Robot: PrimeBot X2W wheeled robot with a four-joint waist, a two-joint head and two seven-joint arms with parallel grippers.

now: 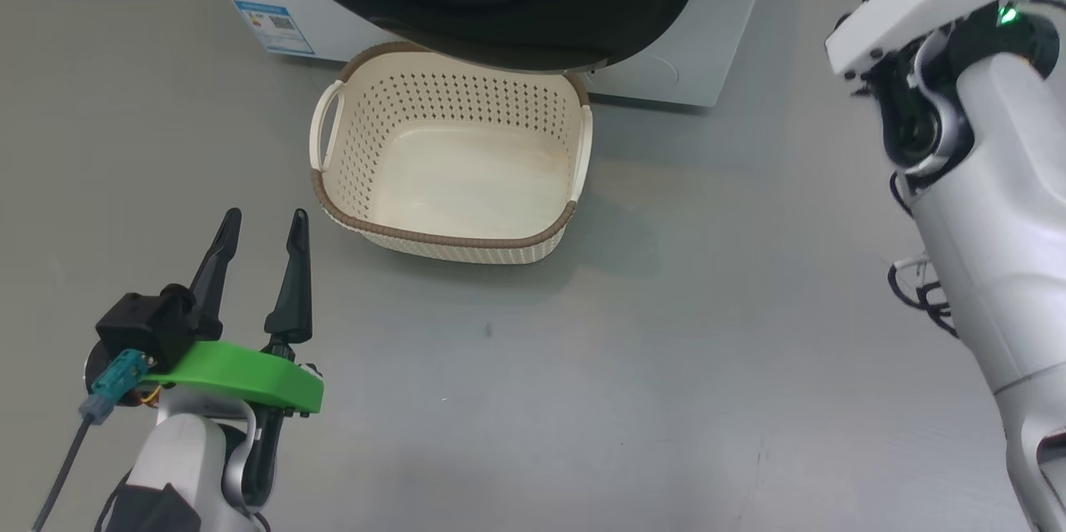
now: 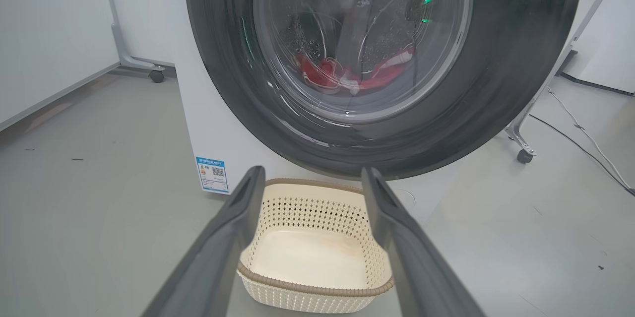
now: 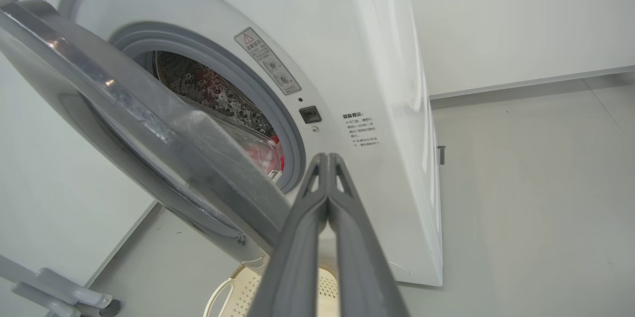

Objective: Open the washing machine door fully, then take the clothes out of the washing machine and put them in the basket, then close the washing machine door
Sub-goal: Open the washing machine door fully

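Now | left gripper [image 1: 266, 220] was seen spread and empty, low, fingers aimed at the basket [image 1: 441, 239] | right gripper [image 3: 325, 158] was pressed shut, empty, raised just beside the washing machine door [image 3: 149, 128] | right wrist view: door was shown ajar from the washing machine [image 3: 357, 59] | left wrist view: the clothes [image 2: 327, 71] were seen through its glass, inside the drum

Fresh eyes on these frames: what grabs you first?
The washing machine door, a huge glossy black ring around glass, stands partly open above the empty cream basket on the floor. Through its glass the red clothes show in the drum. The right gripper, shut, points at the washing machine's front by the door's edge; the left gripper hangs open.
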